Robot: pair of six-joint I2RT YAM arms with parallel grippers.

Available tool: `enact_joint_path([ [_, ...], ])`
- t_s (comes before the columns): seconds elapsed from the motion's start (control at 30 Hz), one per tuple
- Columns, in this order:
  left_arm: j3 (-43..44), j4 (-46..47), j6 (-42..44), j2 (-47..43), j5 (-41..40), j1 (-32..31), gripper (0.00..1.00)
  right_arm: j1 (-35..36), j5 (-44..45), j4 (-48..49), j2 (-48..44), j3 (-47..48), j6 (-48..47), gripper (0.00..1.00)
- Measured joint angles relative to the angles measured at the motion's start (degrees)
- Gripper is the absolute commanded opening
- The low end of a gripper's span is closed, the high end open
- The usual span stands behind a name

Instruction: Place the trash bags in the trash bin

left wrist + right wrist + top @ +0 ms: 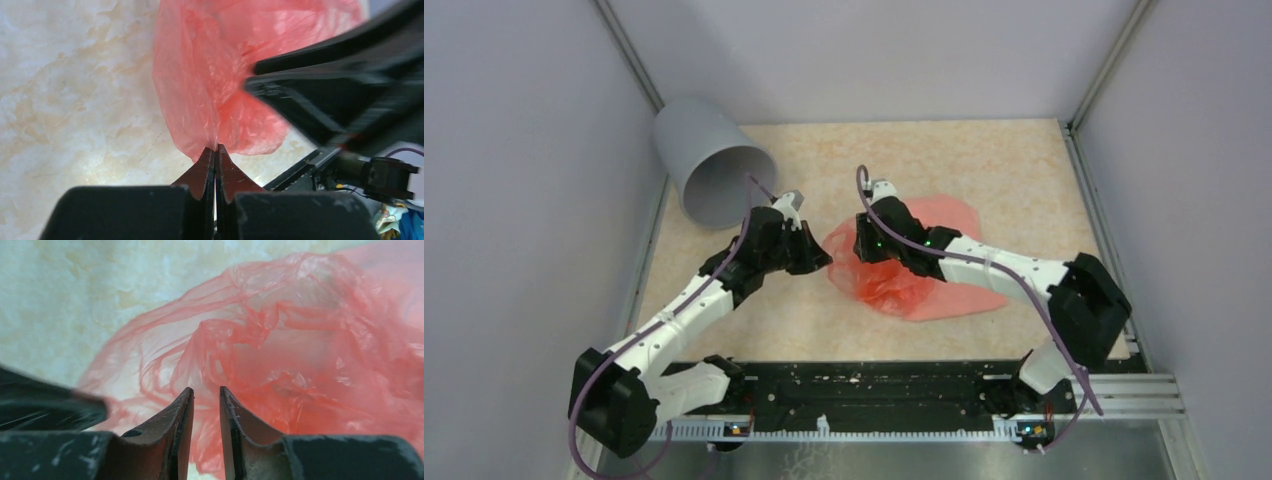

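On the tabletop (pixel 984 170), trash bags (pixel 944 292) are pinched at one edge by the shut left fingers (pixel 204 172), presumably for transfer to the trash bin (pixel 714 170); right fingers (pixel 177 417) are held narrowly parted.

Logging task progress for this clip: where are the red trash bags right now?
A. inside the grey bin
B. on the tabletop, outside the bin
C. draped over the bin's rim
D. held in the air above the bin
B: the trash bags lie on the table, apart from the trash bin, with the left claw pinched shut on their edge.
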Motion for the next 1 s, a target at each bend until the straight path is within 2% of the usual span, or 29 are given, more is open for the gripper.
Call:
enact_joint_path([
  [0.13,4.4,-0.3,-0.3,-0.7,2.1,0.0,0.00,0.0,-0.9,2.5,6.5,-0.5,0.8,0.24],
  [0.27,7.7,0.8,-1.1,-3.1,4.1,0.0,0.00,0.0,-1.4,3.8,10.2,-2.3,1.8,0.36],
  [0.4,7.6,1.1,-1.3,-4.5,4.4,0.0,0.00,0.0,-1.1,3.9,9.8,-2.8,2.4,0.50],
  [0.6,4.2,0.2,-1.2,-4.4,1.8,0.0,0.00,0.0,-0.2,1.2,3.3,-2.6,1.8,0.63],
  [1.0,2.4,-1.5,-0.9,-4.5,-2.1,0.0,0.00,0.0,4.9,-11.4,-14.9,-0.3,-0.1,0.62],
])
